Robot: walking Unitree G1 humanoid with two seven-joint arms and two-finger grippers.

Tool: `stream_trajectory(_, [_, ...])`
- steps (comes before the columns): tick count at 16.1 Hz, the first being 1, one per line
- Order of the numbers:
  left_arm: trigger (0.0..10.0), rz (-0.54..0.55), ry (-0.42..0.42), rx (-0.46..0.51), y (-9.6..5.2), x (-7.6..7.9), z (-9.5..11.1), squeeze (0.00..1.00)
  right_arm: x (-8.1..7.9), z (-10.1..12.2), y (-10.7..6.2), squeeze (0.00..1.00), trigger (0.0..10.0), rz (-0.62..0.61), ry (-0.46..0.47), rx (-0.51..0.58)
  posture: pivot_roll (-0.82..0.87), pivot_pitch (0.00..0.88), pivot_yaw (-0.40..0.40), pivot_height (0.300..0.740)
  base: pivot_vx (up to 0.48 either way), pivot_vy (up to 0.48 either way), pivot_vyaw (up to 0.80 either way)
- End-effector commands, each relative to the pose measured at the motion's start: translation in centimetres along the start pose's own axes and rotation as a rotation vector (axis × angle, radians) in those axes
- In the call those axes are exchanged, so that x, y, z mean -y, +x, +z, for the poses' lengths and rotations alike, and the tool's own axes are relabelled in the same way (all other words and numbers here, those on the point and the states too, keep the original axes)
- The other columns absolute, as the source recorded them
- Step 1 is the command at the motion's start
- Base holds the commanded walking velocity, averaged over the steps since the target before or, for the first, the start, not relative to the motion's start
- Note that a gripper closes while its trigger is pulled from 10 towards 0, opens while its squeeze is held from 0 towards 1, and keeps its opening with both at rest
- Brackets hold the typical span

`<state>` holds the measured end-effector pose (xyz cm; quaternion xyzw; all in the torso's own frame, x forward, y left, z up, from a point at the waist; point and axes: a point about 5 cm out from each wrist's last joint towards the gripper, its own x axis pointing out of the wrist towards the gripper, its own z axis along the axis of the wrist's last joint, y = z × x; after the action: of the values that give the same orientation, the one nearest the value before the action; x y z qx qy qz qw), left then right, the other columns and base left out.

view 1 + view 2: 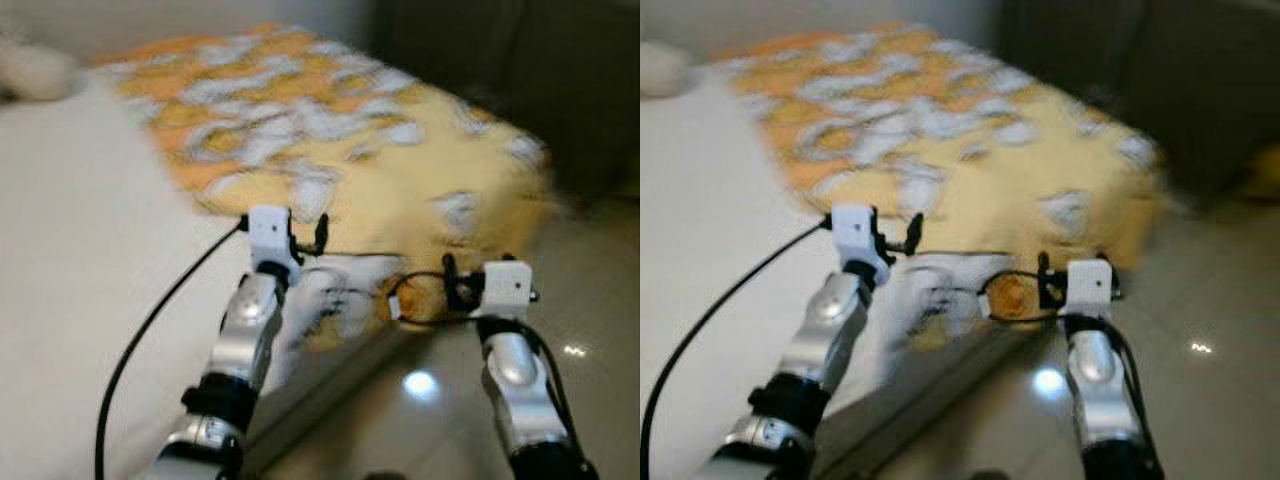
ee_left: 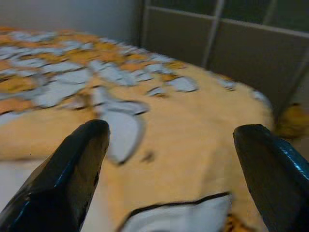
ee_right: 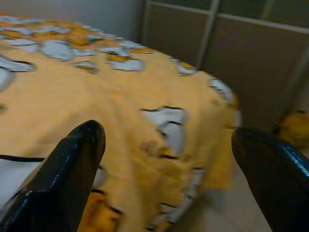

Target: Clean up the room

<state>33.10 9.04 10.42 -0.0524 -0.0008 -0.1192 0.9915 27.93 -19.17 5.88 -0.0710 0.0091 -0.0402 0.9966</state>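
Both the left gripper [image 2: 169,164] and the right gripper [image 3: 166,169] are spread wide and hold nothing, poised at the bed's [image 1: 70,290] foot edge over the yellow blanket [image 1: 400,170], whose pattern blurs.

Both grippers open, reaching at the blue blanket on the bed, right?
Not blue. The blanket is yellow-orange with white patches, as both wrist views show. The rest holds: left gripper and right gripper are open, reaching at it on the bed.
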Motion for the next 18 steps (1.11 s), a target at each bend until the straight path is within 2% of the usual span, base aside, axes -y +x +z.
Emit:
stream_trajectory(1, [10.0, 0.040, 0.023, -0.037, -0.2, -0.8, -0.7, 0.00, -0.9, -0.5, -0.4, 0.00, 10.0, 0.047, 0.023, -0.024, -0.22, 0.000, 0.033, 0.740, 0.240, -0.412, -0.68])
stream_trajectory(2, [10.0, 0.098, 0.126, -0.091, -0.2, -1.5, -1.4, 0.00, -1.3, -0.3, -0.4, 0.00, 10.0, 0.071, 0.025, -0.013, -0.22, 0.000, 0.034, 0.740, 0.000, 0.000, 0.00])
stream_trajectory(3, [10.0, 0.154, 0.190, -0.157, -0.2, -2.5, -2.3, 0.00, -1.6, 0.0, -0.4, 0.00, 10.0, 0.082, 0.022, 0.006, -0.23, 0.000, 0.035, 0.740, 0.000, 0.000, 0.00])
stream_trajectory(4, [10.0, 0.167, 0.141, -0.193, -0.3, -3.3, -2.8, 0.00, -1.9, 0.2, -0.4, 0.00, 10.0, 0.090, 0.027, 0.009, -0.22, 0.000, 0.031, 0.740, 0.000, 0.000, 0.00])
stream_trajectory(7, [10.0, 0.190, 0.129, -0.176, -0.1, -4.2, -2.3, 0.00, -2.5, -0.2, -0.8, 0.00, 10.0, 0.135, 0.028, -0.010, -0.23, 0.000, 0.035, 0.740, 0.000, 0.000, 0.00])
stream_trajectory(10, [10.0, 0.193, 0.151, -0.092, 0.0, -3.8, -1.4, 0.00, -2.2, -0.2, -0.7, 0.00, 10.0, 0.126, 0.028, -0.018, -0.23, 0.000, 0.036, 0.740, 0.000, 0.000, 0.00])
stream_trajectory(12, [10.0, 0.190, 0.143, -0.096, 0.1, -3.5, -1.6, 0.00, -2.1, -0.3, -0.6, 0.00, 10.0, 0.125, 0.029, -0.028, -0.23, 0.000, 0.039, 0.740, 0.000, 0.000, 0.00])
stream_trajectory(14, [10.0, 0.149, 0.195, -0.210, 0.2, -3.3, -3.0, 0.00, -2.3, -0.5, -0.6, 0.00, 10.0, 0.134, 0.030, -0.038, -0.22, 0.000, 0.036, 0.740, 0.000, 0.000, 0.00])
stream_trajectory(15, [10.0, 0.131, 0.165, -0.337, 0.0, -3.1, -4.6, 0.00, -2.4, -0.6, -0.8, 0.00, 10.0, 0.139, 0.031, -0.044, -0.22, 0.000, 0.030, 0.740, 0.000, 0.000, 0.00])
stream_trajectory(16, [10.0, 0.132, 0.149, -0.360, 0.1, -3.2, -4.9, 0.00, -2.5, -0.7, -0.9, 0.00, 10.0, 0.145, 0.032, -0.047, -0.22, 0.000, 0.031, 0.740, 0.000, 0.000, 0.00])
stream_trajectory(17, [10.0, 0.156, 0.131, -0.325, 0.5, -3.5, -4.1, 0.00, -2.7, -0.7, -1.2, 0.00, 10.0, 0.167, 0.025, -0.044, -0.24, 0.000, 0.035, 0.740, 0.000, 0.000, 0.00])
stream_trajectory(18, [10.0, 0.190, 0.102, -0.193, 0.6, -4.0, -2.5, 0.00, -2.6, -0.4, -1.7, 0.00, 10.0, 0.173, 0.013, -0.021, -0.26, 0.000, 0.043, 0.740, 0.000, 0.000, 0.00])
